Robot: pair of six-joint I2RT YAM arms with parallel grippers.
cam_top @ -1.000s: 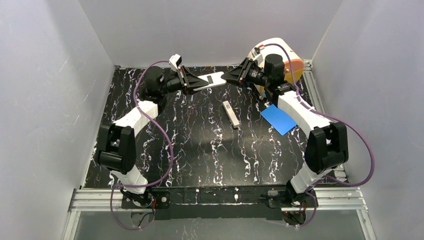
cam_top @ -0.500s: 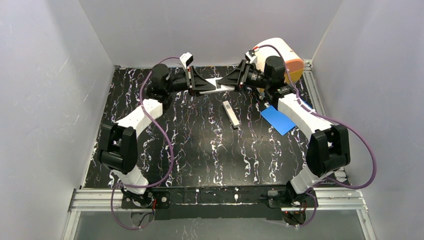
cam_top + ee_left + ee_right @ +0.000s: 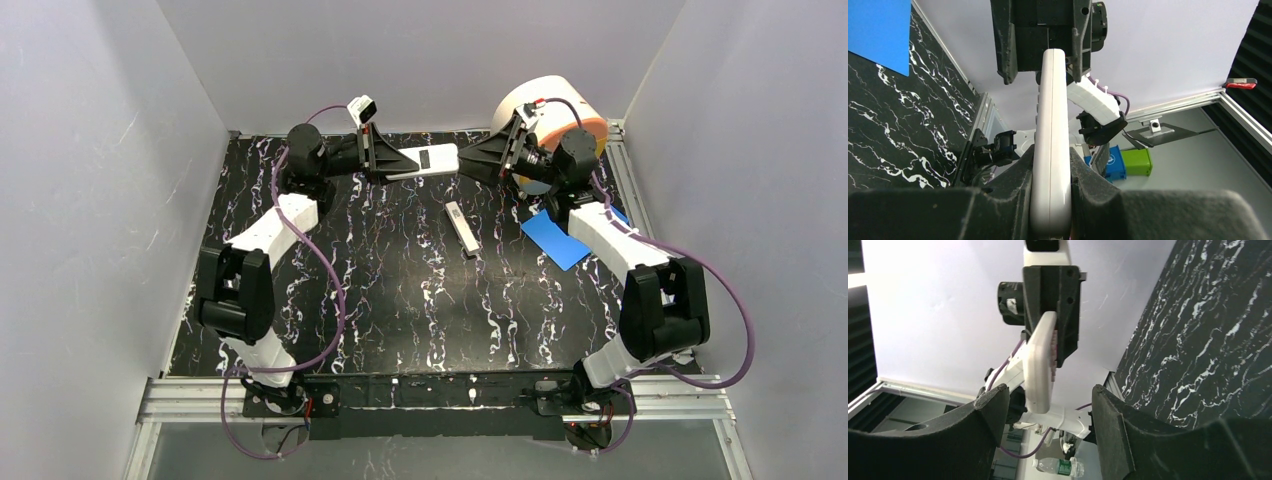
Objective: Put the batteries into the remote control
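Rolling back from the edge-on pose of half a second ago, the remote control (image 3: 448, 155) is now lying flat in the air at the far side of the bench (image 3: 400, 300). Its small dark recess (image 3: 436, 157) is facing up toward the overhead camera. The left pincer (image 3: 405, 160) is carrying it and is clenching it by its broad front and back faces, with the soft black pads bulging slightly around the white shell in the left wrist view. The right pincer (image 3: 470, 160) is sitting a little farther right than before, at the free end of the remote. Its fingers are spread wide and pressing on nothing; whether they are straddling the tip or stopping just short of it is unclear.

This looks like a re-presenting step: the compartment side is being turned into reach, but nothing is going in yet. No batteries are showing in any view, so I cannot say where they are.

The remote is a slim bar of smooth, hard plastic with rounded edges, likely slippery under a light grip. A row of small pinkish buttons is showing along one face in the right wrist view. The bench top is glossy black with white marbled veining. A thin pale strip (image 3: 462, 228) with a darker end is lying on it near the centre. A flat blue sheet (image 3: 557, 240) is lying to its right, partly under the right arm. A white drum with an orange face (image 3: 560, 105) is standing behind that arm.
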